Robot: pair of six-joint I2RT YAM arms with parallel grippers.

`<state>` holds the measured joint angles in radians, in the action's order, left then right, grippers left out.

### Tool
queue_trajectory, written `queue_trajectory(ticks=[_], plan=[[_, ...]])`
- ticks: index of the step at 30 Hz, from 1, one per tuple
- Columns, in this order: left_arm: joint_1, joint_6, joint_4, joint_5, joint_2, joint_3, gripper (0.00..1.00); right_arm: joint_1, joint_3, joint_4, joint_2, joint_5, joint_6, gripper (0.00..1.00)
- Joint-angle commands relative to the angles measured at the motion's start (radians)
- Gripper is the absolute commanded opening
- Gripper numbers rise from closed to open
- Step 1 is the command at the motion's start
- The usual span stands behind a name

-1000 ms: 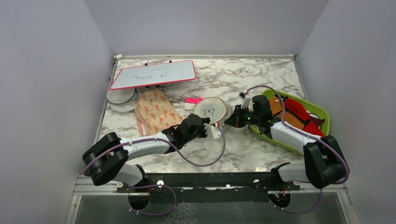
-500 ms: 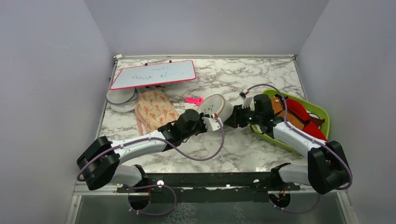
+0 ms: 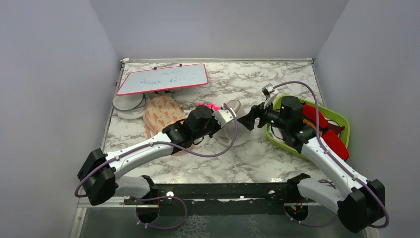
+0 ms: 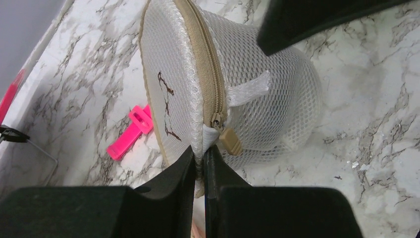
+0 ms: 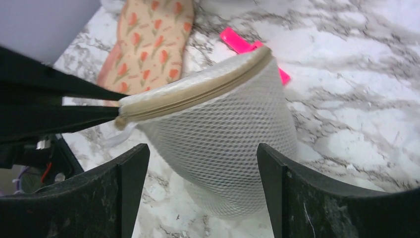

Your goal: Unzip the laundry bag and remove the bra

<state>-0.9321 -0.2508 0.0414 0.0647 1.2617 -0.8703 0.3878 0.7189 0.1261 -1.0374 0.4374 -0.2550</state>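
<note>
The laundry bag (image 3: 234, 130), a white mesh dome with a beige zipper, is tipped up on its side over the marble table. My left gripper (image 3: 226, 117) is shut on the bag's rim seam (image 4: 199, 148), right beside the beige zipper pull (image 4: 231, 142). The zipper (image 5: 193, 91) looks closed along the stretch I can see. My right gripper (image 3: 246, 121) stands open just right of the bag, touching nothing. In the right wrist view the mesh body (image 5: 223, 139) lies ahead, between the spread fingers (image 5: 130, 188). The bra is hidden.
A peach floral pouch (image 3: 163, 116) lies left of the bag, with a pink clip (image 3: 205, 106) behind it. A whiteboard (image 3: 162, 78) and a white round object (image 3: 126, 106) sit at the back left. A green tray (image 3: 346, 126) at the right holds red and orange garments.
My left gripper closed on the bag's rim and raised it from flat onto its side. My right gripper let go, opened wide and rose.
</note>
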Motion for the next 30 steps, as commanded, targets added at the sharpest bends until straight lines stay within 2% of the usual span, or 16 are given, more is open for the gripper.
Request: queue_trajectory(ticks=[1,4,9,15,19,27,30], plan=[[0.042,0.104,0.065,-0.029,0.007,-0.078,0.0,0.052,-0.045,-0.16,0.071,0.035,0.022,0.79],[0.08,0.136,0.085,-0.068,0.013,-0.099,0.0,0.114,-0.133,-0.36,0.094,0.025,0.036,0.79],[0.15,0.199,0.116,-0.103,0.041,-0.14,0.0,0.225,-0.322,-0.72,0.16,0.121,0.294,0.73],[0.183,0.233,0.137,-0.177,0.07,-0.169,0.0,0.399,-0.339,-0.827,0.077,0.088,0.677,0.7],[0.185,0.241,0.137,-0.202,0.074,-0.171,0.0,0.435,-0.312,-0.877,-0.019,0.052,0.888,0.63],[0.187,0.25,0.138,-0.226,0.084,-0.174,0.0,0.44,-0.278,-0.98,-0.175,-0.125,1.058,0.56],[0.187,0.251,0.138,-0.24,0.092,-0.18,0.0,0.441,-0.277,-1.005,-0.212,-0.134,1.101,0.52]])
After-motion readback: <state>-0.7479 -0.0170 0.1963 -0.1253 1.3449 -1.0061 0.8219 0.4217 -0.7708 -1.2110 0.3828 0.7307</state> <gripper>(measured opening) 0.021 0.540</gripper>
